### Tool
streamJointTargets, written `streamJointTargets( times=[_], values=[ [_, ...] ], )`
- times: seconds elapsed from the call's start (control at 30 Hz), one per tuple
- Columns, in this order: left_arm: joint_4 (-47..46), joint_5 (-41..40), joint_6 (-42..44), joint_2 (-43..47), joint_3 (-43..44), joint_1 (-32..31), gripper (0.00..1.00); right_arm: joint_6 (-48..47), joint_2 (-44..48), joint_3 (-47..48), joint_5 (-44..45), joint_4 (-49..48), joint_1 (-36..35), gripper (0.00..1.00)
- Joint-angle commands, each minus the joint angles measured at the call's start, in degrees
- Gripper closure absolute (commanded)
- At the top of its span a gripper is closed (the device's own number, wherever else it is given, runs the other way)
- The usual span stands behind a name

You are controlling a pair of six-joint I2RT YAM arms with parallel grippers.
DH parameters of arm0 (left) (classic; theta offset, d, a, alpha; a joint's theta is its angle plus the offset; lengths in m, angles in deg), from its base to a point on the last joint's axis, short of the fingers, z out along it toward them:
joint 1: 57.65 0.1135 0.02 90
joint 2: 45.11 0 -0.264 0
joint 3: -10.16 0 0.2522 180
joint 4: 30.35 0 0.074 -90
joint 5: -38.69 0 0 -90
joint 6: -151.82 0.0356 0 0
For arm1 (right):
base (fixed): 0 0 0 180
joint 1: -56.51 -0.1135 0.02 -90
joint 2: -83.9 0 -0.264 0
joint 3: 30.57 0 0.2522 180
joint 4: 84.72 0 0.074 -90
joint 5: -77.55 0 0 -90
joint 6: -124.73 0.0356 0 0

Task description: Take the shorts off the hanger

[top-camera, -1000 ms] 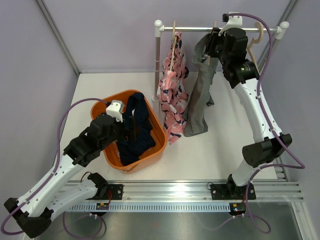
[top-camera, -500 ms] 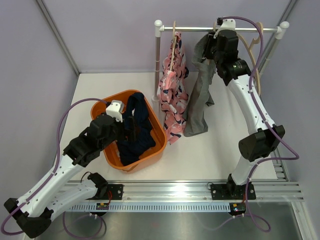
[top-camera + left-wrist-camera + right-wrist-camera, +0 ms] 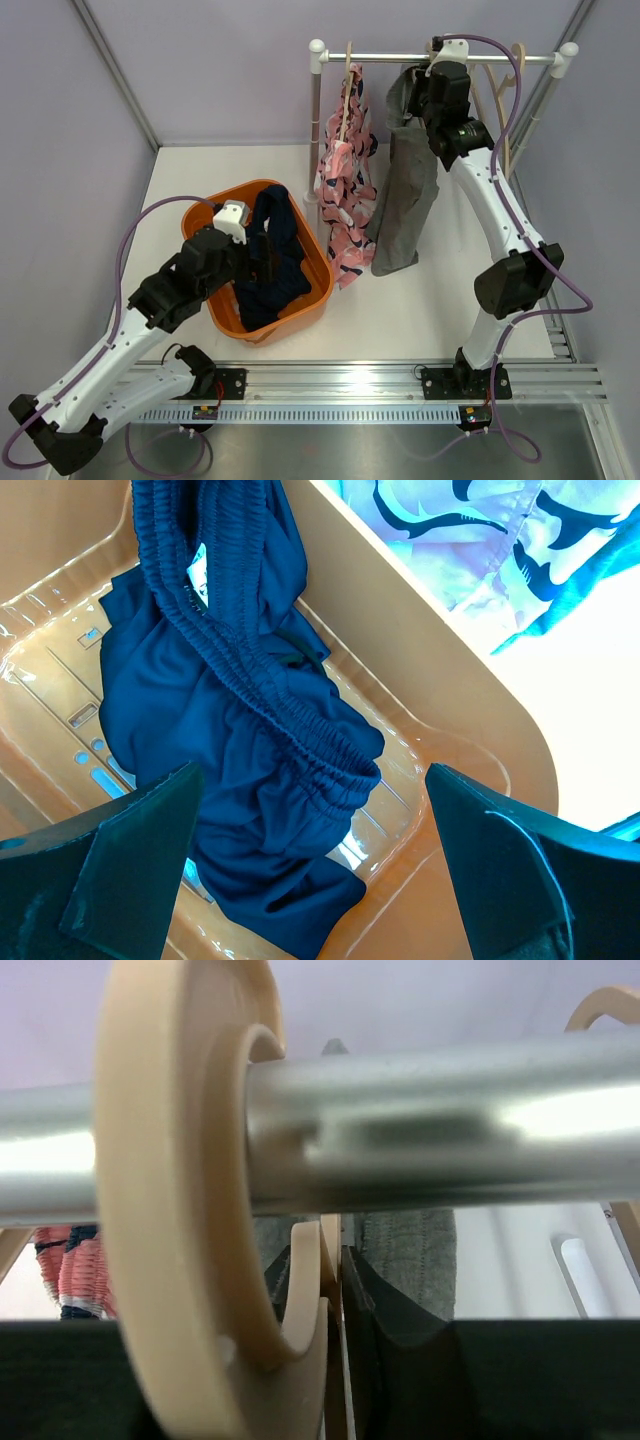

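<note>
The grey shorts [image 3: 405, 190] hang from a wooden hanger [image 3: 180, 1160] on the rack's rail [image 3: 390, 58]. My right gripper [image 3: 428, 95] is up at that hanger just under the rail. In the right wrist view its dark fingers [image 3: 400, 1310] sit tight on either side of the hanger's thin wooden neck [image 3: 335, 1260], with grey cloth [image 3: 405, 1255] behind. The pink patterned shorts [image 3: 345, 190] hang on another hanger to the left. The navy shorts [image 3: 270, 260] lie in the orange basket [image 3: 215, 310]. My left gripper [image 3: 240, 240] hovers open over them [image 3: 240, 730].
An empty wooden hanger [image 3: 510, 90] hangs at the rail's right end. The rack's posts [image 3: 315, 120] stand at the back of the white table. Grey walls close in left, right and behind. The basket's rim [image 3: 440, 700] lies next to the pink shorts' hem [image 3: 480, 550].
My right gripper has come down a little at the grey shorts' hanger, and the grey shorts have swung slightly. The left arm has not moved.
</note>
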Motion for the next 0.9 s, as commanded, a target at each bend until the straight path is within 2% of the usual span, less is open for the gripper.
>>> streamJointTargets(
  times=[0.0, 0.17, 0.2, 0.3, 0.73, 0.87],
  values=[
    [-2.19, 1.03, 0.76, -0.14, -0.25, -0.28, 0.01, -1.18, -0.64, 0.74, 2.19, -2.92, -0.3, 0.73],
    [-2.19, 0.86, 0.76, -0.14, -0.25, -0.28, 0.01, -1.62, -0.91, 1.19, 1.83, -2.3, -0.3, 0.85],
    [-2.19, 0.86, 0.76, -0.14, -0.25, -0.28, 0.01, -1.88, -0.74, 1.19, 1.75, -2.04, -0.3, 0.91],
    [-2.19, 0.94, 0.76, 0.04, -0.16, -0.28, 0.01, -2.24, 0.05, 1.19, 1.84, -1.51, -0.39, 1.0],
    [-3.33, 0.94, 1.29, 1.45, 0.1, -0.28, 0.01, -4.61, 9.28, 4.09, -0.36, 2.97, -0.3, 1.0],
    [-2.9, 1.12, 1.55, -0.39, 2.91, -0.28, 0.01, -5.23, 10.77, 3.56, -0.71, 4.64, -0.3, 1.0]
  ],
)
